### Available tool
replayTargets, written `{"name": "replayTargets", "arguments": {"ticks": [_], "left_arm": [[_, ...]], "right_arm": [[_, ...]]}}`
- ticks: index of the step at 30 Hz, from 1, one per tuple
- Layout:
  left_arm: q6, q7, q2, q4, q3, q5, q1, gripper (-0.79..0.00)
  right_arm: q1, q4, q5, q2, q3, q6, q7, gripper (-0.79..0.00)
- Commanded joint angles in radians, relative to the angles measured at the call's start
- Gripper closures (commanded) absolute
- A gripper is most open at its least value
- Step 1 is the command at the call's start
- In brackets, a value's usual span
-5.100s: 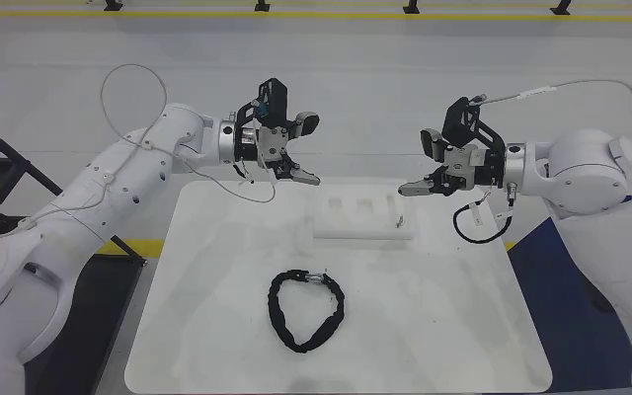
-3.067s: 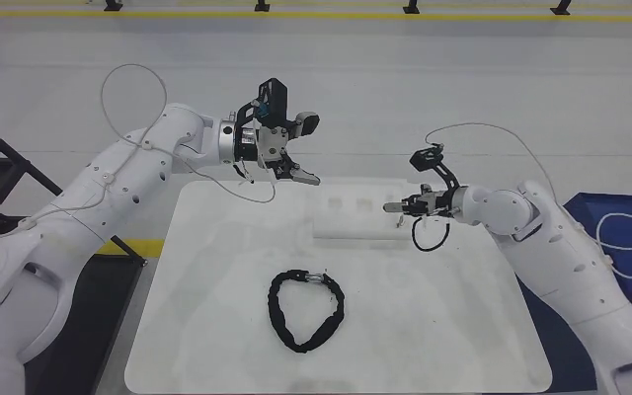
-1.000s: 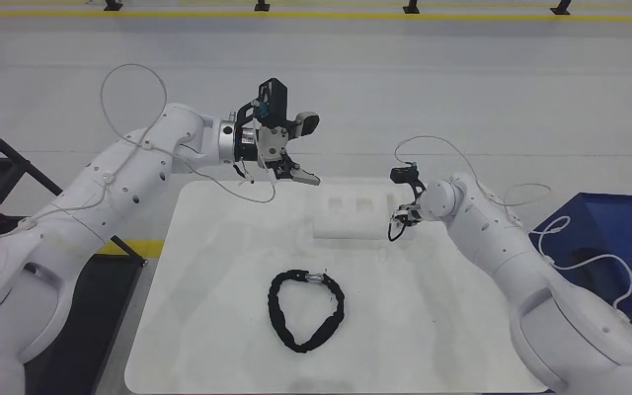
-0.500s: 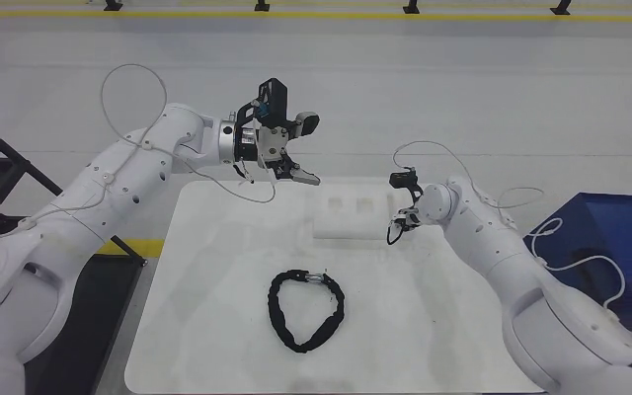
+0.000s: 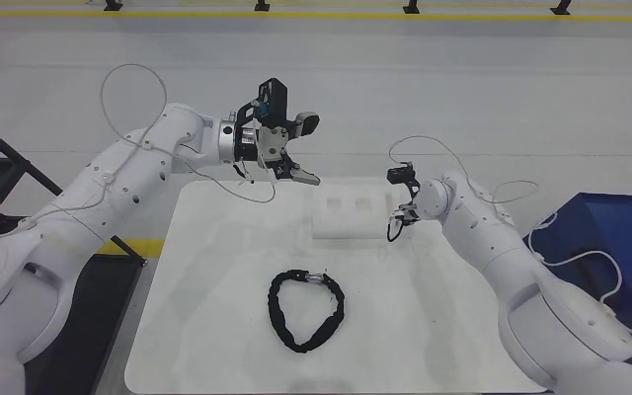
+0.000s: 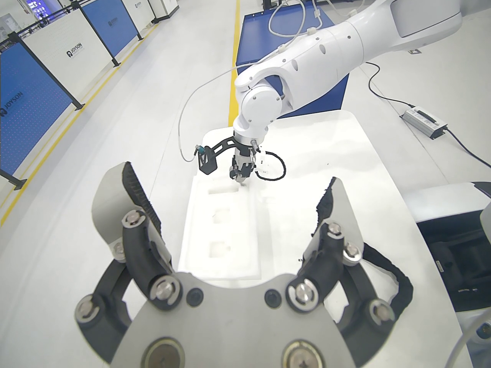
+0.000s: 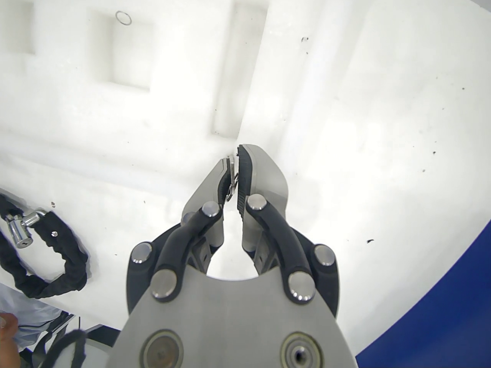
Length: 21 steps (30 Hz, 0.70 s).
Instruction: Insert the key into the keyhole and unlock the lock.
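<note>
The small metal key sits pinched between my right gripper's tips, which are shut on it just beyond the long narrow slot of the white foam block. In the top view the right gripper is at the block's right end. A black fabric-covered chain lock lies in a ring on the white table, its silver padlock at the ring's far side. My left gripper hovers open above the table's far left edge, holding nothing.
The foam block has several shallow square pockets, and a thin wire ring lies in one. A blue cabinet stands off the table's right side. Bare table surrounds the chain.
The right arm swung in from the table's right side to the foam block's right end and its gripper came down and shut on the key. The left arm stayed still.
</note>
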Motion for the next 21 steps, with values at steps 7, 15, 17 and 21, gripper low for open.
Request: {"name": "replayTargets", "arguments": {"ticks": [7, 15, 17, 21], "left_arm": [[0.0, 0.0, 0.0, 0.0, 0.0, 0.0, 0.0, -0.785], [0.0, 0.0, 0.0, 0.0, 0.0, 0.0, 0.0, -0.785], [0.0, 0.0, 0.0, 0.0, 0.0, 0.0, 0.0, -0.785], [0.0, 0.0, 0.0, 0.0, 0.0, 0.0, 0.0, -0.785]], "right_arm": [[0.026, -0.068, -0.039, 0.014, 0.022, -0.029, 0.036, 0.0], [0.009, -0.25, -0.022, 0.073, 0.104, -0.094, 0.132, 0.0], [-0.01, -0.32, -0.006, 0.097, 0.142, -0.101, 0.159, 0.0], [-0.065, -0.499, -0.006, 0.153, 0.228, -0.081, 0.228, 0.0]]}}
